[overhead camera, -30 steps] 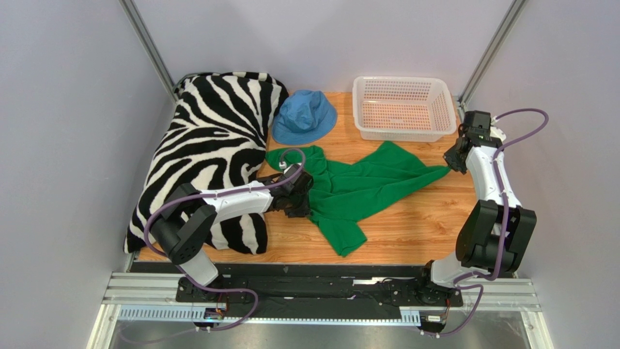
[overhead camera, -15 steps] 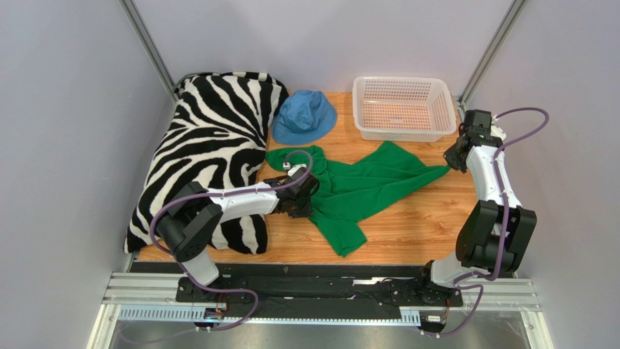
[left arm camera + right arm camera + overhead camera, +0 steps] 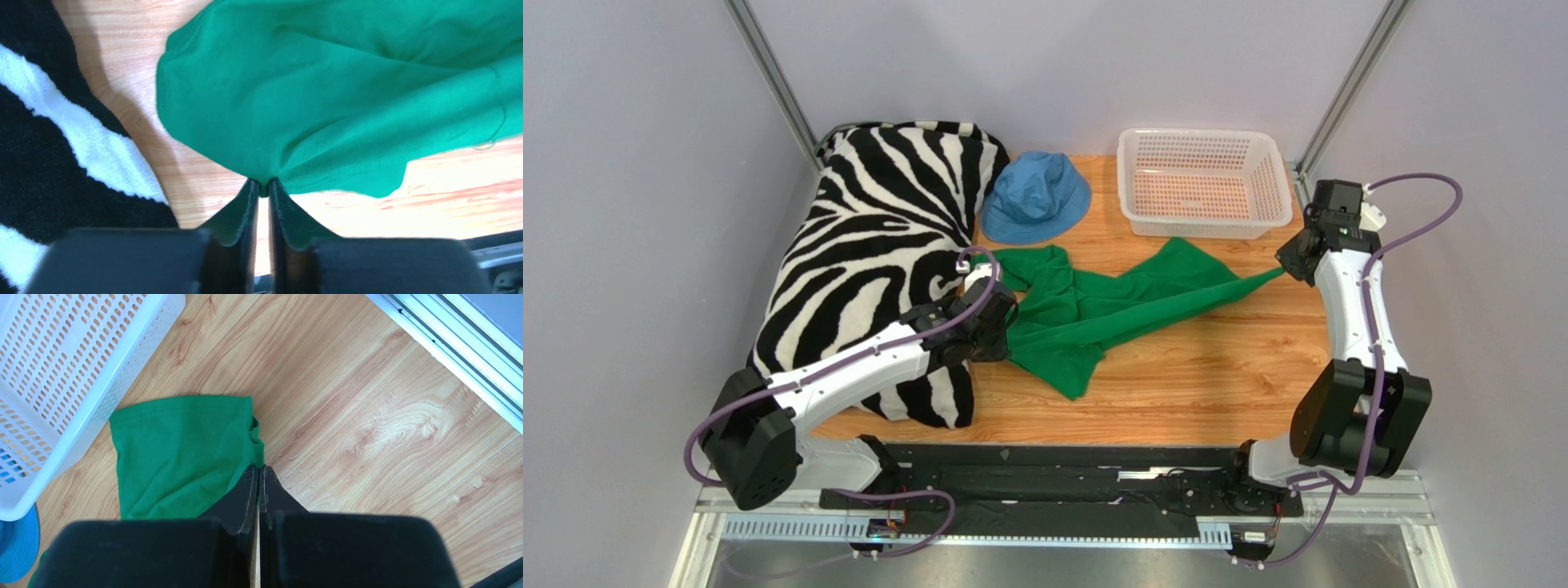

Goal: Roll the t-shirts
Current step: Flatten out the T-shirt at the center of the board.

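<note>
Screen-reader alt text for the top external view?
A green t-shirt lies stretched across a wooden table, pinched at its left end by the left gripper and at its right tip by the right gripper. A zebra-striped pillow sits at left, a blue bucket hat and white basket at the back.

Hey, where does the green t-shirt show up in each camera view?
Top external: green t-shirt mid-table, stretched between left gripper and right gripper.
Left wrist: fills the upper right, beside the zebra pillow.
Right wrist: left of centre, next to the white basket.
Shared landmark: the wooden table, in all three.
</note>
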### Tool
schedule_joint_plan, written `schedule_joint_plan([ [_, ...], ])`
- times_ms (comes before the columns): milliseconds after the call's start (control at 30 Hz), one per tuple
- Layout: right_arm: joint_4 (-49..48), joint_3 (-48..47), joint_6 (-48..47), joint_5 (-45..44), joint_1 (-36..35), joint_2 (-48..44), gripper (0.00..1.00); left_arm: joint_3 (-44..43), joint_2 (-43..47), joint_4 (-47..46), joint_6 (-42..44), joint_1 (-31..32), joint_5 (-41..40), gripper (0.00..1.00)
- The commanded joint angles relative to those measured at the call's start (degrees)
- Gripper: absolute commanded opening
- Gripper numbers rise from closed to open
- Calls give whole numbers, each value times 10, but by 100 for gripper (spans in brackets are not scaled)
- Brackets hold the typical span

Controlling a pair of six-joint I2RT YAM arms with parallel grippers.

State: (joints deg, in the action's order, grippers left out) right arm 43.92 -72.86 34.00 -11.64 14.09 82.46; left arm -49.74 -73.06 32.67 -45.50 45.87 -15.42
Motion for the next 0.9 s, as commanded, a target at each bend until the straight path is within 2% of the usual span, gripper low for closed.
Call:
schedule_joint_plan([
  [0, -18, -41, -11, -30, 16, 28, 0, 17, -7, 33, 31, -6, 27, 32],
  [67, -13, -63, -8, -21, 18, 62, 0, 30, -2, 25, 23, -6, 44, 37],
  [233, -3, -92, -2, -15, 18, 124, 0, 60, 5, -21, 1, -6, 94, 36],
  [400, -4, -98, -2, -8, 18, 139, 0, 83, -20, -101, -21, -4, 137, 34],
  [467, -5, -96, -3, -5, 18, 138, 0, 81, -31, -117, -35, 3, 140, 37],
  [533, -8, -91, -3, -1, 18, 134, 0, 78, -51, -136, -53, 16, 122, 42],
  [767, -16, -69, -2, 14, 17, 119, 0, 71, -104, -162, -186, 48, 42, 42],
  [867, -22, -62, -2, 18, 17, 109, 0, 65, -121, -172, -212, 56, 10, 43],
])
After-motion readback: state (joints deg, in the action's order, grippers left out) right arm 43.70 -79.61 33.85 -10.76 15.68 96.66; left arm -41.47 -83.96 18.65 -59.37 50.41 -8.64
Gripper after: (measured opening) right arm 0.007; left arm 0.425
